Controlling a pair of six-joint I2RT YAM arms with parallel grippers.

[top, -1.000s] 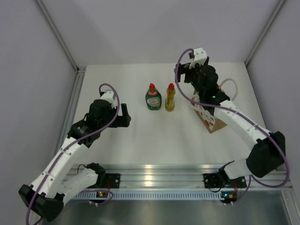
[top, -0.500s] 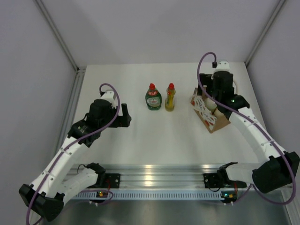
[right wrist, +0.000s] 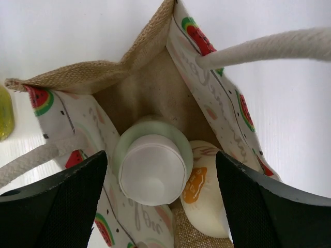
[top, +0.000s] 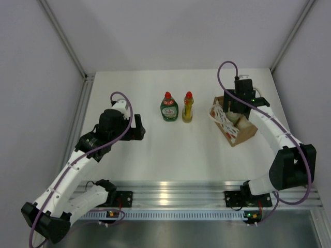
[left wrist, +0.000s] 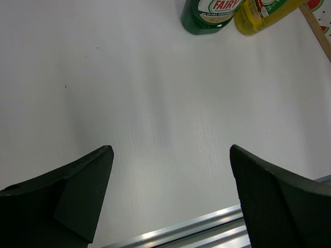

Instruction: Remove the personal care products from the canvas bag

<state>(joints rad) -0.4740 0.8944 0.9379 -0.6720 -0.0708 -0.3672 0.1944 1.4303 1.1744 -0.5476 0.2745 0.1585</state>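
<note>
The canvas bag (top: 242,130) stands at the right of the table, its mouth (right wrist: 98,77) wide open below my right wrist. Inside it stand a pale cylinder with a white lid (right wrist: 152,168) and a cream bottle with an orange print (right wrist: 207,201). My right gripper (top: 239,106) (right wrist: 161,204) hangs open just over the bag, a finger on each side of the two bottles, touching neither. The green bottle (top: 168,108) (left wrist: 209,13) and the slim yellow bottle (top: 187,108) (left wrist: 261,13) stand side by side at mid-table. My left gripper (top: 138,128) (left wrist: 170,196) is open and empty.
White rope handles (right wrist: 269,46) (right wrist: 26,163) arch across both sides of the bag's mouth. An aluminium rail (top: 170,188) (left wrist: 207,227) runs along the near table edge. Grey enclosure walls close in left, right and back. A corner of the bag (left wrist: 316,28) shows at the left wrist view's edge.
My right arm has swung from behind and left of the bag to directly over its mouth and come down, its jaws narrowing somewhat. The left arm and the two standing bottles have not moved.
</note>
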